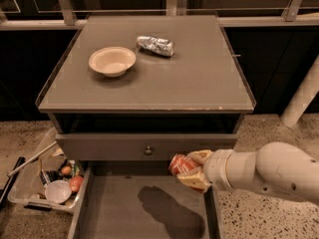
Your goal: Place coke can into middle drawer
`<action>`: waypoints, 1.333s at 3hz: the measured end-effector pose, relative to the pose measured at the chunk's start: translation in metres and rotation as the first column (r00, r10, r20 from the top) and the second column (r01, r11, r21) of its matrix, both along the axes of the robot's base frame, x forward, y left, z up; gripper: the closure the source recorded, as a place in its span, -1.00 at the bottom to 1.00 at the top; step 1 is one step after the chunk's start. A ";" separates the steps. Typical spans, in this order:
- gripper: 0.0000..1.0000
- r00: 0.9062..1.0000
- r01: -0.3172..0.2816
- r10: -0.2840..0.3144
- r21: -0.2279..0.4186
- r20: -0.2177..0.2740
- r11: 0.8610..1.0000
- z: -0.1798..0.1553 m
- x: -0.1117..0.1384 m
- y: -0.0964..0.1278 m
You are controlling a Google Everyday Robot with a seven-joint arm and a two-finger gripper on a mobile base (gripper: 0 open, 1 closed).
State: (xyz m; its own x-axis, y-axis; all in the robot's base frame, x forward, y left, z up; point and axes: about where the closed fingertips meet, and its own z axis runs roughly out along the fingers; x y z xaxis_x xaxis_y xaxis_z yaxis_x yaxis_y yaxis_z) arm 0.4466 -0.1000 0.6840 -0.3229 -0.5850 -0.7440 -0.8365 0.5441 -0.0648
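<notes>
**A:** Where is the coke can [180, 164]?

**B:** It is in the gripper [188, 168], lying tilted on its side with one silver end facing left. It hangs over the far right part of the open middle drawer [113, 199], just below the closed drawer front [104, 147] above it.

**A:** And how does the gripper hold it?

**B:** The two pale fingers [199, 157] are clamped on the can, one on its upper side and one on its lower side. The white arm [271, 171] reaches in from the right, over the drawer's right wall.

**A:** Is the can resting on the drawer floor?

**B:** It doesn't look so. A dark shadow [169, 213] lies on the plain grey floor, nearer and a little left, apart from the can.

**A:** What is close by?

**B:** The small round knob [148, 150] on that drawer front sits just left of the can.

**A:** And on the worktop [204, 78]?

**B:** There is a shallow cream bowl [112, 60] at the far left. A crumpled silver can [155, 45] lies on its side just to the bowl's right and a bit farther back. The two are near each other but not touching.

**A:** Anything on the ground?

**B:** A clear plastic bin [22, 193] stands on the speckled floor [259, 220] left of the cabinet. It holds a white cup and some small round pieces in orange and red.
</notes>
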 end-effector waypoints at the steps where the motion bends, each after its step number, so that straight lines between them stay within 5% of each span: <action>1: 1.00 1.000 0.016 -0.016 -0.012 -0.017 1.000 -0.043 0.006 -0.003; 3: 1.00 0.999 0.015 -0.014 0.005 -0.040 1.000 -0.056 0.013 0.004; 4: 1.00 0.996 0.014 -0.007 0.080 -0.092 0.997 -0.085 0.030 0.018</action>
State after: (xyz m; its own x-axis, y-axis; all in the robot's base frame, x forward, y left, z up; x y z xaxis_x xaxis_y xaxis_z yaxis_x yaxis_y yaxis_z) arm 0.4767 -0.0821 0.5988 -0.3977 -0.5205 -0.7556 -0.8311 0.5533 0.0563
